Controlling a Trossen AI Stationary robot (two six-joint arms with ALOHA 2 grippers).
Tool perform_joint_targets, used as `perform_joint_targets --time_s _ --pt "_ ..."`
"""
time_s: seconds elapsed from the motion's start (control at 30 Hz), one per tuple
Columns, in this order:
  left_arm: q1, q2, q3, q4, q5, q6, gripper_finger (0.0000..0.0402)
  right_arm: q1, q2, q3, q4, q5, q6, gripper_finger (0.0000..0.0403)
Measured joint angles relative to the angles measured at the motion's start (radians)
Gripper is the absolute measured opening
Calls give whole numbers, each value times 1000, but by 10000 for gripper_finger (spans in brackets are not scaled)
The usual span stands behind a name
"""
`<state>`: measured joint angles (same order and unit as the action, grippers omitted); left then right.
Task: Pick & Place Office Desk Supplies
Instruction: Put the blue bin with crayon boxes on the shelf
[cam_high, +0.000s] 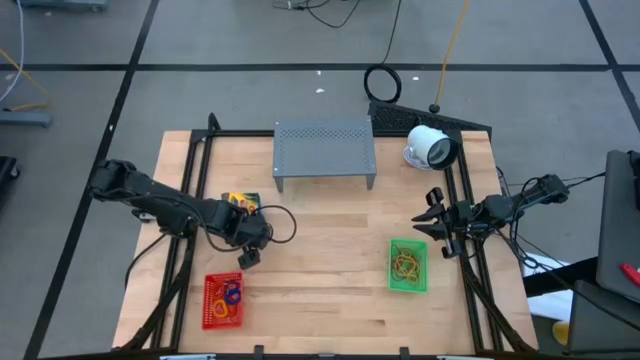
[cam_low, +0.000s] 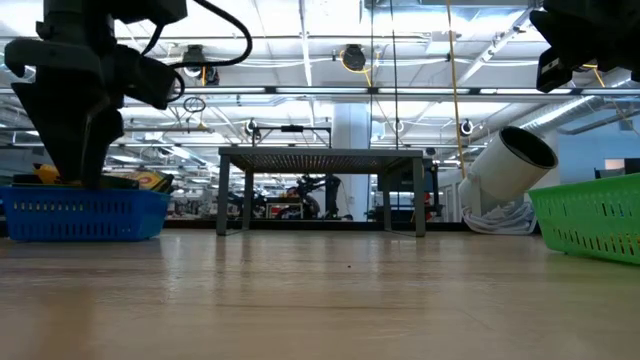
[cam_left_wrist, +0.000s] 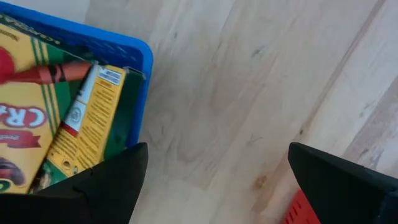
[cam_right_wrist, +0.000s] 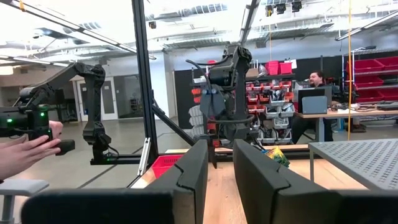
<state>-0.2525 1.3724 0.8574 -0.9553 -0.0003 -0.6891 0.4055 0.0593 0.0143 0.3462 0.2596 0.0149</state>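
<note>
The blue basket (cam_left_wrist: 142, 62) (cam_low: 85, 215) holds yellow crayon packs (cam_left_wrist: 37, 124) (cam_high: 238, 203), one of them leaning on edge against its wall. My left gripper (cam_high: 250, 248) (cam_left_wrist: 217, 155) hangs open just off the basket's near right corner, over bare wood, holding nothing. The red basket (cam_high: 222, 300) with purple and orange scissors stands nearer the near edge. The green basket (cam_high: 407, 265) holds tan rubber bands. My right gripper (cam_high: 432, 222) (cam_right_wrist: 221, 162) waits by the table's right edge, its fingers a narrow gap apart.
The grey perforated stand (cam_high: 324, 150) is at the far middle, and the white round device (cam_high: 430, 147) lies to its right. Bare wood stretches between the baskets. A black frame runs along the table's sides. A person's hand (cam_right_wrist: 25, 152) holding a device shows in the room beyond.
</note>
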Motion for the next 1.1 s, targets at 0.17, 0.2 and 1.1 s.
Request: perform_joint_targets --time_s 0.17,0.2,1.1 --pt "28 0 0 -17 -4 43 395 0 0 0 0 0 0 66" --pt "32 0 0 -20 -5 50 395 0 0 0 0 0 0 66" --pt "44 0 0 -38 16 53 395 0 0 0 0 0 0 66"
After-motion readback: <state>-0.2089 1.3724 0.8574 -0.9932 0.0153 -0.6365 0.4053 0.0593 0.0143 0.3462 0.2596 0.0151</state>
